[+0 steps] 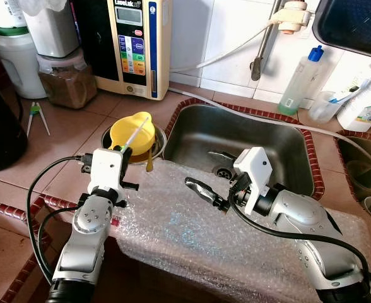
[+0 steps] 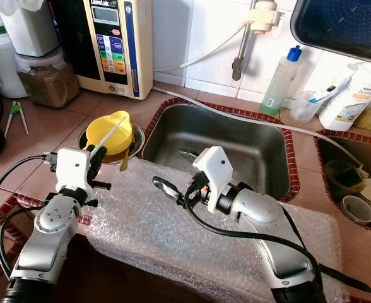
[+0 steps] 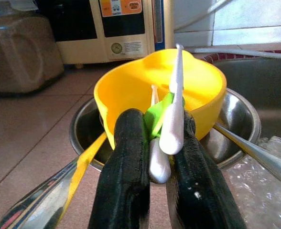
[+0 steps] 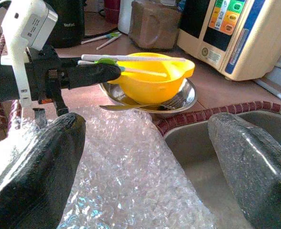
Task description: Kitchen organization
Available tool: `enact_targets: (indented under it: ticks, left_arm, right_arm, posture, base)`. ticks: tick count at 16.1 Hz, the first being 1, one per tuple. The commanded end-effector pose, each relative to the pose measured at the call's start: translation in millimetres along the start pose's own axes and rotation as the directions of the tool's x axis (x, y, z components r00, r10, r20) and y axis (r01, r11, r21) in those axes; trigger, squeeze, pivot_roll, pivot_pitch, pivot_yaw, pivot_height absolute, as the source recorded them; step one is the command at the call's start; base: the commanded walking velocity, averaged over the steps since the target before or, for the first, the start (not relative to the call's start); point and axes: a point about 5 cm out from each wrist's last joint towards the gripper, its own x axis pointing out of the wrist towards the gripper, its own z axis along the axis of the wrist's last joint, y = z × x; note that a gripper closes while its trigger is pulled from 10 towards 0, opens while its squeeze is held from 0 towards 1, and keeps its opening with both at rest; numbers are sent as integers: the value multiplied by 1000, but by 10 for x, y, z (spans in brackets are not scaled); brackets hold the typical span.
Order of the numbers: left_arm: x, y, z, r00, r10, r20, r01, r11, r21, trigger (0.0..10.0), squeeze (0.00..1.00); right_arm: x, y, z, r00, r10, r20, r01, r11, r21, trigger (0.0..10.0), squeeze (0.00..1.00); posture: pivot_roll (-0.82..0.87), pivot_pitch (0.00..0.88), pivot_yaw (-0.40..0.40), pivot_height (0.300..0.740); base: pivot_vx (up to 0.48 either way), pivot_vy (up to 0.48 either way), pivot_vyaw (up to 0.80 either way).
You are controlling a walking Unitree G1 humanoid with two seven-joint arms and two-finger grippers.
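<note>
Starting on my left, I am seeing a second pair of white-and-green training chopsticks lying on the tiled worktop near the brown container, well apart from my arms. Moving across, I am holding the left hand pressed together, pinching the white chopsticks by their green joint, their tips reaching over the yellow bowl that is sitting inside the steel bowl; a fork is leaning out of that same steel bowl. I am judging the step in hand to be dropping the chopsticks in with the other utensils, so I am planning to carry the tips further over the rim, tilt them down, and only then let go, otherwise they could tip back onto the bubble wrap. Further right, my right hand is hovering spread wide over the bubble wrap at the edge of the sink, holding nothing, and I am keeping it clear of the left arm's path.
</note>
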Motion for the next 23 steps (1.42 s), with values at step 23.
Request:
enact_targets:
  ticks: [23]
  left_arm:
    - [-45, -768, 484, 867, -370, 334, 293, 921, 258, 0, 0]
  right_arm:
    - [54, -735, 343, 850, -492, 188, 408, 840, 357, 10000, 0]
  posture:
    - [-6, 0, -91, 740]
  base:
    - [0, 0, 0]
